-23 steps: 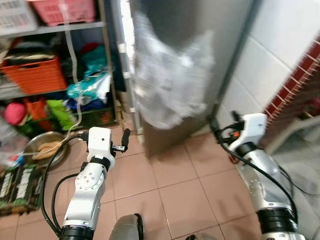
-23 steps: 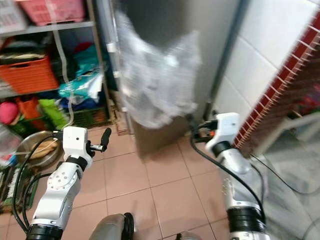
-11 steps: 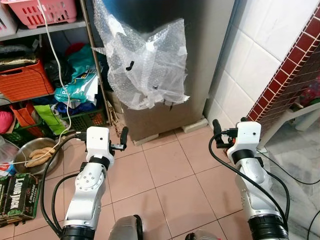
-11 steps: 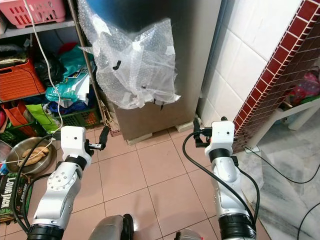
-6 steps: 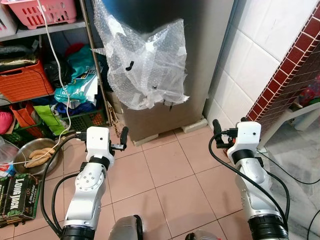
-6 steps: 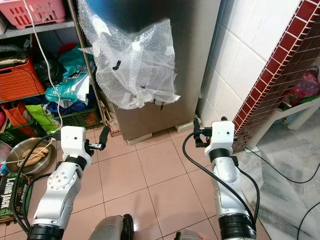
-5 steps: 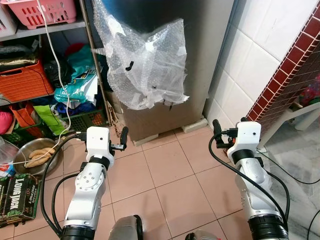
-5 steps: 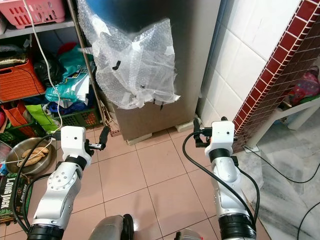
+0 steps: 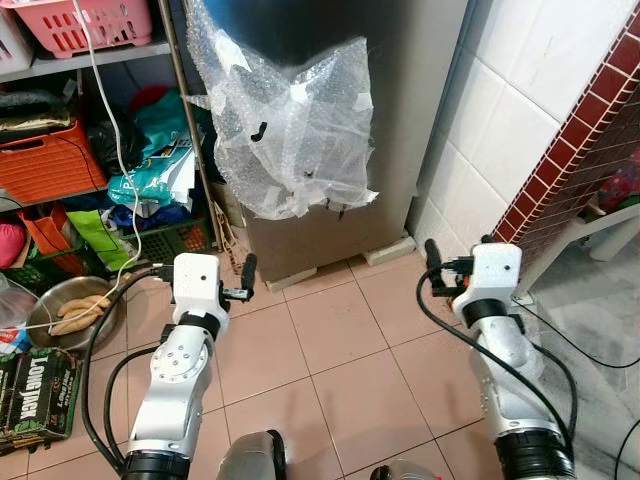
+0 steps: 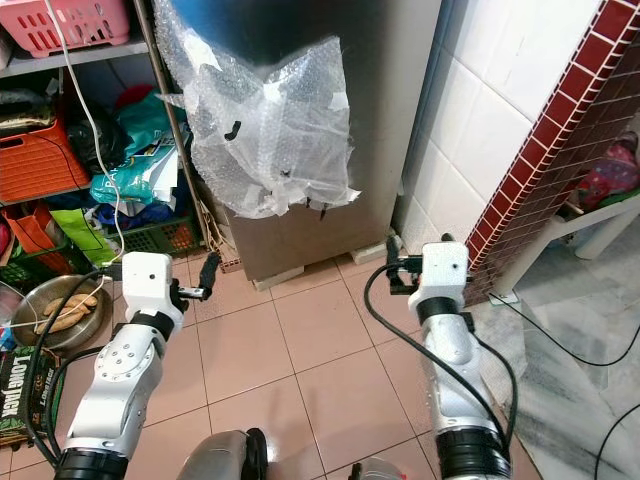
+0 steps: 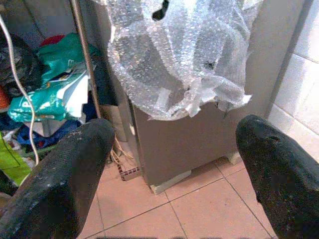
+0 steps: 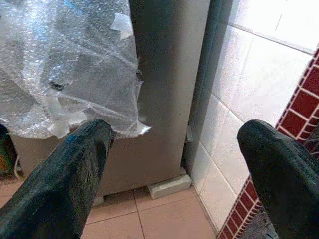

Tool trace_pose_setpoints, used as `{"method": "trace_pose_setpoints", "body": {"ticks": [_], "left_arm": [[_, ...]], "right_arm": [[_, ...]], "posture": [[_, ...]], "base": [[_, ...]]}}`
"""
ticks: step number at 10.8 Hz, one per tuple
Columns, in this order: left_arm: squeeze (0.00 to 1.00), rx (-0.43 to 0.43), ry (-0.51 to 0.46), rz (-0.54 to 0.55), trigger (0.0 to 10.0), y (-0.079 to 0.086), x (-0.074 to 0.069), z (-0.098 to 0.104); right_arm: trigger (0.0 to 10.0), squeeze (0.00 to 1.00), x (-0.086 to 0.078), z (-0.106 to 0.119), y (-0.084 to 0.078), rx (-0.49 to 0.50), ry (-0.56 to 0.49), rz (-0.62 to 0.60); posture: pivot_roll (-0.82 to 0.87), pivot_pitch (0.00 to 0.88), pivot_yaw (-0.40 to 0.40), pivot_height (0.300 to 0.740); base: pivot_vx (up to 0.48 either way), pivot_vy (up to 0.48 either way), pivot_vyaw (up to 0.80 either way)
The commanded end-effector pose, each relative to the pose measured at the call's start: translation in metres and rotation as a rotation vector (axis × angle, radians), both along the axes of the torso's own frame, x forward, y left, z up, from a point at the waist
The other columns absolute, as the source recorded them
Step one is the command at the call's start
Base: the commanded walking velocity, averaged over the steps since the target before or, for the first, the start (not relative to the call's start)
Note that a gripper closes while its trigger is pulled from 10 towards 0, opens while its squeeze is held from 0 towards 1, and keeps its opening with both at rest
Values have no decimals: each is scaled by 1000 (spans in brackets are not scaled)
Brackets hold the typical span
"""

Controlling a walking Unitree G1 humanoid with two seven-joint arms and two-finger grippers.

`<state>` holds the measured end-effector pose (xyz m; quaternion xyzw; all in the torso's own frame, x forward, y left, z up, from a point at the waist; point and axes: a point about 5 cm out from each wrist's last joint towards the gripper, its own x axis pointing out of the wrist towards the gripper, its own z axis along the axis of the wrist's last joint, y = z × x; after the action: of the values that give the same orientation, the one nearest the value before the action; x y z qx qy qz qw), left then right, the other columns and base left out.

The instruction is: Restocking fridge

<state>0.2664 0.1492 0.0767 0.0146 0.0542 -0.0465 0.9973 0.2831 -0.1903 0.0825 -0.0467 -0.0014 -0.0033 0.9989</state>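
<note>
Fridge (image 9: 400,120) stands upright, door closed, straight ahead of both claws. Left gripper (image 11: 169,169) and right gripper (image 12: 169,174) gape wide, empty, about equally near it.

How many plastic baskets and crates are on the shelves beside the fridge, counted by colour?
Pink basket: 1
Orange crate: 1
Green crates: 2
White basket, cut off at the picture's edge: 1
Total: 5

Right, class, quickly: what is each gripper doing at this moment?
Left gripper: open, holding nothing.
Right gripper: open, holding nothing.
</note>
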Motion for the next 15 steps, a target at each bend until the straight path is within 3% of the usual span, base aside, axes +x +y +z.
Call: {"method": "trace_pose_setpoints", "body": {"ticks": [1, 15], "left_arm": [[0, 8, -2, -10, 10000, 1, -1, 2], [0, -5, -14, -16, 10000, -2, 0, 5]], "right_arm": [[10000, 0, 2, 1, 3, 7, -5, 11], [10000, 0, 5, 0, 3, 14, 2, 12]], "posture": [[56, 57, 47, 740], [58, 59, 44, 740]], "base": [[0, 0, 0], [0, 0, 0]]}}
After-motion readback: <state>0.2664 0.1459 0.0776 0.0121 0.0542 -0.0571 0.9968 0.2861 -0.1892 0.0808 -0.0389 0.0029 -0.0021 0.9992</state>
